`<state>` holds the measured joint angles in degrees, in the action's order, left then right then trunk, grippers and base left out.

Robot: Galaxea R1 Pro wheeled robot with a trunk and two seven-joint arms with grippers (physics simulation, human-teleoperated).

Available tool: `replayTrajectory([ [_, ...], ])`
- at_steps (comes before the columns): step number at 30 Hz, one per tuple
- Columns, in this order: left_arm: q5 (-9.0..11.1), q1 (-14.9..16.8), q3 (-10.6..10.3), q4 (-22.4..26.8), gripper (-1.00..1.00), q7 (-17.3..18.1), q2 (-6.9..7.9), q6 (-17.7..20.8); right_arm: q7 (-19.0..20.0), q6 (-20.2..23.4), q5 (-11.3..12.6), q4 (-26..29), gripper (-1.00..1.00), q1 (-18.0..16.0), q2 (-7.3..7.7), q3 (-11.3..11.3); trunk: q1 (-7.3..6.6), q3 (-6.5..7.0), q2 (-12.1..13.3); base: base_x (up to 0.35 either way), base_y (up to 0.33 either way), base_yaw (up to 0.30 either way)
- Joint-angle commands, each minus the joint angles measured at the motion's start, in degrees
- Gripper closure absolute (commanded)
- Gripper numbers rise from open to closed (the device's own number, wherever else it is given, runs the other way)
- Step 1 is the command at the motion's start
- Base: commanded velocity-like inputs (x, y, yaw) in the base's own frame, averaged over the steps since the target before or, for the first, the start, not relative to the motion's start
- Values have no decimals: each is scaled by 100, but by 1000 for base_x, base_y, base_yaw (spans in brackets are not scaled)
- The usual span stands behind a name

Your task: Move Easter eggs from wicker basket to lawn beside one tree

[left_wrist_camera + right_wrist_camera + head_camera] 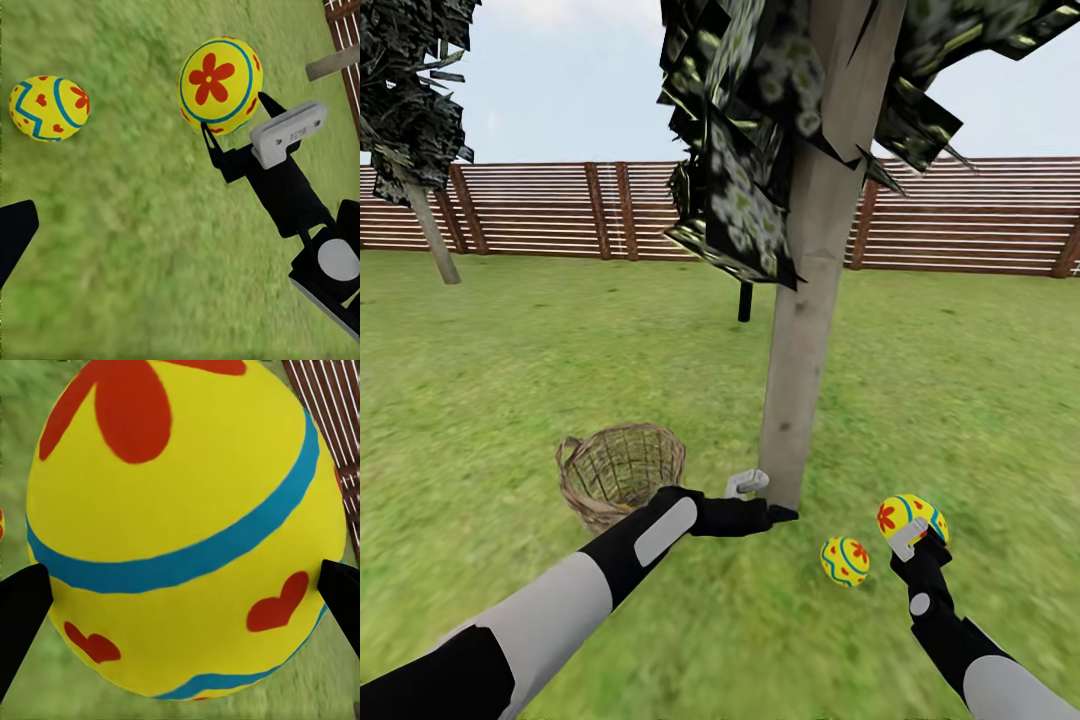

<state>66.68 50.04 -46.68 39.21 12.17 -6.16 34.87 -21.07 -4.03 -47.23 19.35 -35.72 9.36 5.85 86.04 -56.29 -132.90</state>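
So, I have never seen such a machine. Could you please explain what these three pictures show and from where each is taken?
This is a simulated two-armed robot in a fenced garden. The large picture comes from a camera on its head, looking down over both arms. The other two come from cameras near each claw.

On the green lawn stand a pale grey-beige tree trunk and a round tan wicker basket. One yellow egg with blue bands and red spots lies on the grass beside the trunk.

The right claw holds a second such egg; its wrist camera shows it very close. The left claw is by the trunk's foot; whether it is open is unclear.
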Motion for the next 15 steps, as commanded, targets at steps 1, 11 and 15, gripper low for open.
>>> replayTrajectory([
  [1, 14, 6, -4, -2, -100, 13, 5, 11, -2, -44, -36, 41, 100, -5, -4, 53, 21, -23, -44, 0, 0, 0],
  [11, 65, -62, 117, 11, -100, 35, 232, -93, -31, -38, -41, 69, 100, -65, -4, 47, 109, -95, -203, -12, 0, 0],
  [15, 65, -85, 246, -24, -100, 130, 319, -111, -23, -28, -41, 28, 100, -83, -4, 41, 109, -95, -203, -289, 0, 0],
])
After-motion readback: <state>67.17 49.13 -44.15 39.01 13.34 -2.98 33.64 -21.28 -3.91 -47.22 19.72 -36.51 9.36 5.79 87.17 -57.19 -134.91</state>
